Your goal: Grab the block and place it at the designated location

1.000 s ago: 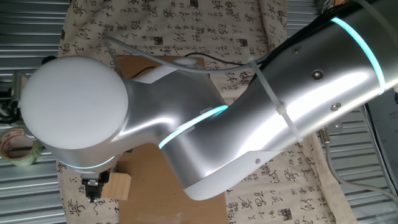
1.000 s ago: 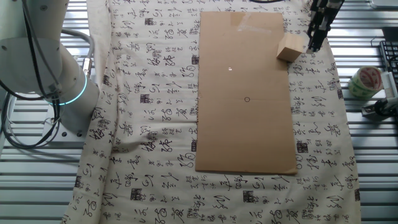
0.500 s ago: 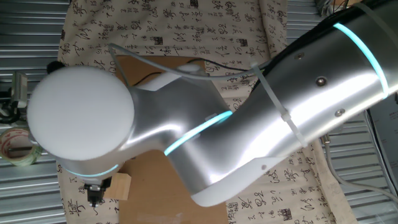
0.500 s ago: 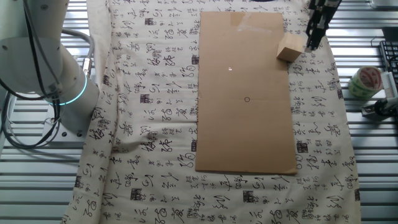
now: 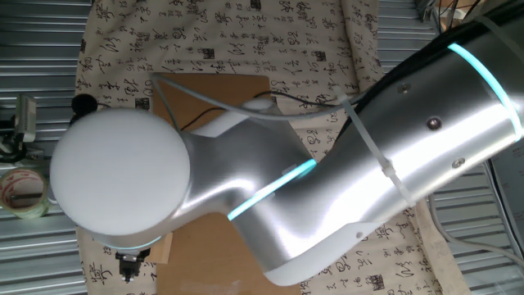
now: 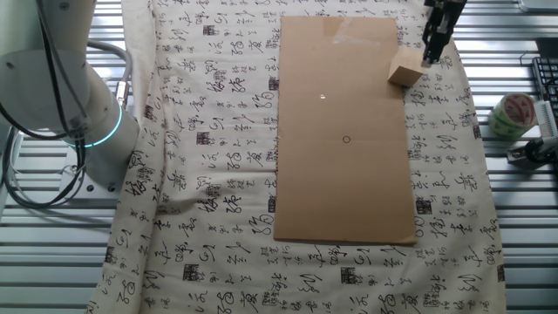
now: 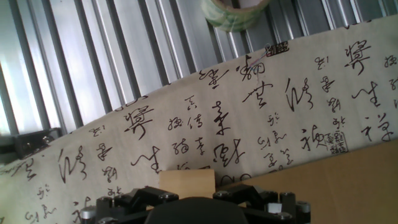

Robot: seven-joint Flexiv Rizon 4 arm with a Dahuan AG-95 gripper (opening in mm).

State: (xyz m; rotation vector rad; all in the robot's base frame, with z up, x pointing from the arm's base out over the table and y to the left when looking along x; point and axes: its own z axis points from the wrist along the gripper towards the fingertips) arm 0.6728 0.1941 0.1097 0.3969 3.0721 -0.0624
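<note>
The block (image 6: 406,68), a pale tan wooden cube, sits at the far right edge of the brown cardboard sheet (image 6: 344,183). My gripper (image 6: 430,52) hangs just above the block's right side, with dark fingers pointing down. In the hand view the block (image 7: 186,179) shows at the bottom between the two jaw bases of my gripper (image 7: 186,194), which looks open and holds nothing. The designated location, a tiny black ring (image 6: 346,139), is drawn mid-sheet, well away from the block. In the one fixed view the arm hides most of the block and only a tan edge shows just right of the gripper (image 5: 131,266).
A tape roll (image 6: 512,113) lies on the ribbed metal table right of the printed cloth (image 6: 209,131); it also shows at the top of the hand view (image 7: 233,12). The arm's base (image 6: 70,96) stands at the left. The big silver arm (image 5: 327,164) fills the one fixed view.
My gripper has shifted from beside the block's right side to over its right edge. In the one fixed view the arm has shifted a little and now covers more of the block.
</note>
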